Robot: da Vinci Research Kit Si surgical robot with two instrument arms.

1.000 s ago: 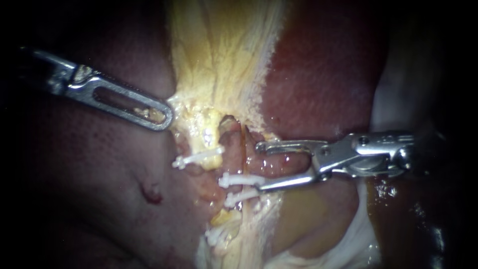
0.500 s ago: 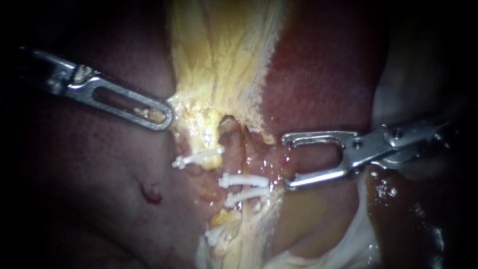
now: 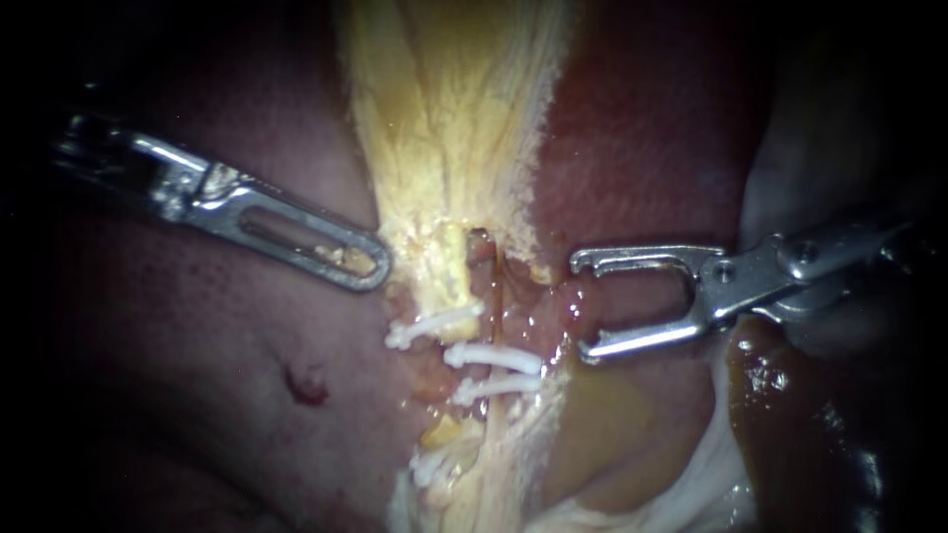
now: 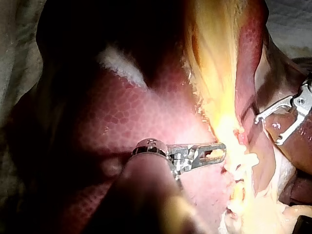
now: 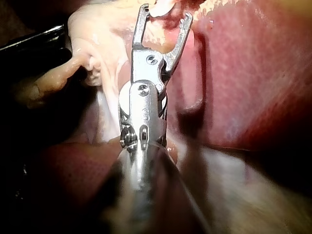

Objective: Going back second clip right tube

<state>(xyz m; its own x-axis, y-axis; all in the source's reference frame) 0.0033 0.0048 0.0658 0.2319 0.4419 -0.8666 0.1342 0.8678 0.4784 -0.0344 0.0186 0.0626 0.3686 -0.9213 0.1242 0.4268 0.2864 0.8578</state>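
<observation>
Because two white clips (image 3: 492, 357) already lie across the right tube (image 3: 513, 311), one just below the other, the right instrument (image 3: 583, 306) seems to have no work left at that spot. It stands just beside the tube, apart from it, on the side away from the left instrument (image 3: 365, 265). Its jaws are spread wide with nothing between them, which suits drawing away along its own shaft without brushing the clips. The left instrument sits on the other side of the tube, its slotted jaws pressed together on a fold of the yellow tissue (image 3: 444, 148) that runs down to the tube; a scrap of that tissue shows through the slot. That hold is probably what pulls the band taut and lays the tube out flat, so the clips sit square and in plain sight. A third white clip (image 3: 434, 324) crosses the strand just beside the right tube, toward the left instrument. The dark red liver (image 3: 642, 128) lies behind the tube on both sides. The step looks nearly done, and a straight, slow retreat seems safest.
</observation>
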